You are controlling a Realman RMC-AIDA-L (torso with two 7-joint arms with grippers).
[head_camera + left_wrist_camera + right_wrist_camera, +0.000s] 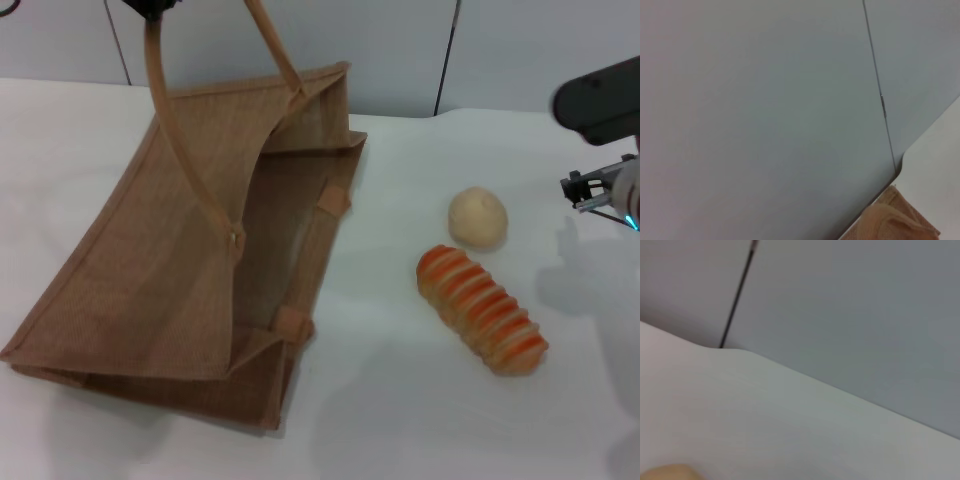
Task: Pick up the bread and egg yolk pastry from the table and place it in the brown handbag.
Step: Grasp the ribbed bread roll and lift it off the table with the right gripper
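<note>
The brown handbag (170, 270) lies tilted on the white table at the left, its mouth open towards the right. One thin handle (175, 150) rises to my left gripper (150, 8) at the top edge, which holds it up. A tan part of the bag also shows in the left wrist view (895, 222). The egg yolk pastry (477, 217) is a pale round ball to the right of the bag. The bread (482, 308), a ridged loaf with orange stripes, lies just in front of it. My right gripper (585, 192) hovers open and empty to the right of the pastry.
The white table (400, 420) meets a grey panelled wall (500, 50) at the back. In the right wrist view a tan shape (670, 472) shows at one corner; I cannot tell what it is.
</note>
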